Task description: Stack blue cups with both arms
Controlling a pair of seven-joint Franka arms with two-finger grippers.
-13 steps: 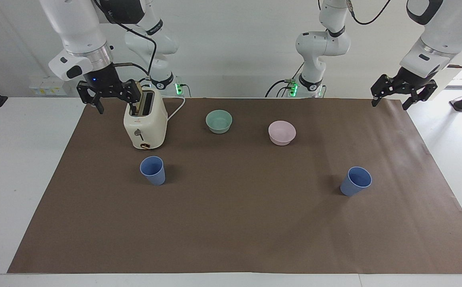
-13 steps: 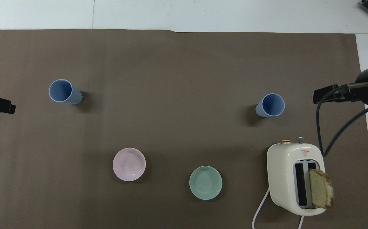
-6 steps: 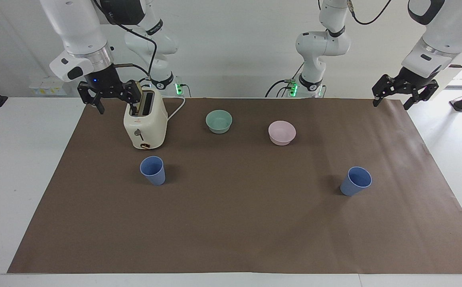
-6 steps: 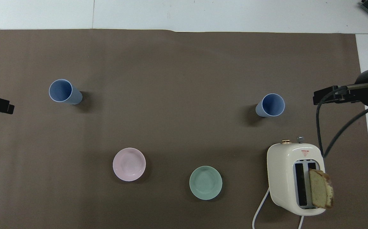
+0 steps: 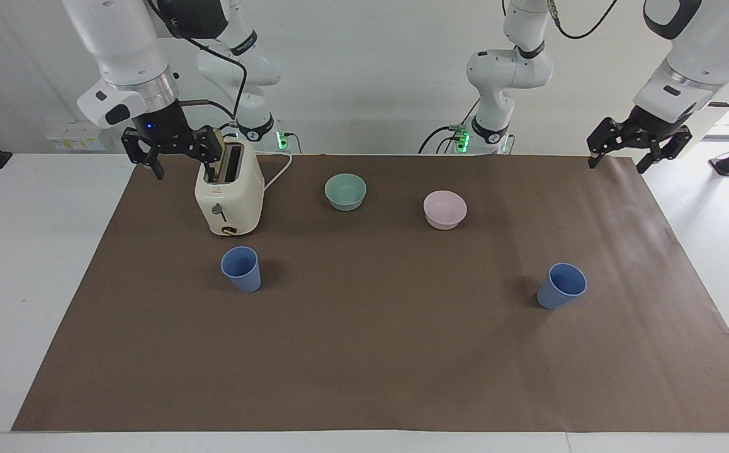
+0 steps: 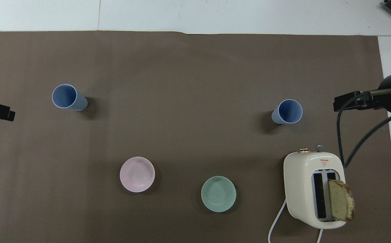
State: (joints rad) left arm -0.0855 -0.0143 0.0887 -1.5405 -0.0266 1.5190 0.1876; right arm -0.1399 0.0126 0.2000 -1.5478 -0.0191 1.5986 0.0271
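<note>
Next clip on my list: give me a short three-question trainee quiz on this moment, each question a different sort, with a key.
1. True or false: one blue cup already sits inside the other blue cup.
2. Which bowl stands closer to the toaster? A) the green bowl B) the pink bowl
3. Fill in: the slice of bread stands in a slot of the ____.

Key
1. False: they stand apart, one toward each arm's end of the table. The left gripper and right gripper are both open, holding nothing.
2. A
3. toaster
</note>
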